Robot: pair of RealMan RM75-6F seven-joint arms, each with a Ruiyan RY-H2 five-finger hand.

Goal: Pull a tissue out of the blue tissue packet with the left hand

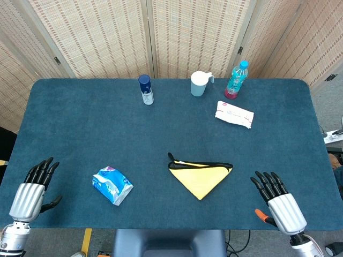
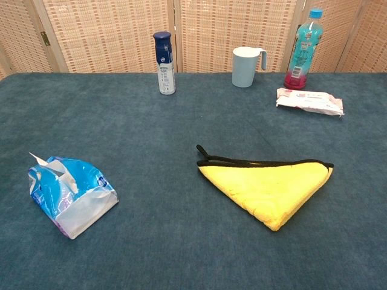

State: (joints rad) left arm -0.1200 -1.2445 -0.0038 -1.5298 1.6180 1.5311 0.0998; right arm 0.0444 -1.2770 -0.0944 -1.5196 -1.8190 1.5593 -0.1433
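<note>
The blue tissue packet (image 1: 112,185) lies on the near left part of the table (image 1: 80,128), crumpled, with a bit of white tissue poking from its torn top in the chest view. Its printing is too creased to read.

The left hand (image 1: 33,188) hovers over the near left edge of the table, well apart from the packet, fingers spread and holding nothing. The right hand (image 1: 278,201) hovers over the near right edge, fingers likewise apart and empty. Neither hand shows in the chest view.

Near the middle, a yellow cloth (image 1: 201,175) with black trim lies folded into a triangle, its point toward the near edge.

Along the far side stand a dark blue-capped white bottle (image 1: 146,89), whose label text is too small to make out, a pale blue mug (image 1: 199,83), and a turquoise drink bottle (image 1: 236,80) with a blue cap and pink base; its label is unreadable. Just nearer than that bottle lies a white wipes pack (image 1: 234,114) with red print that cannot be read.
</note>
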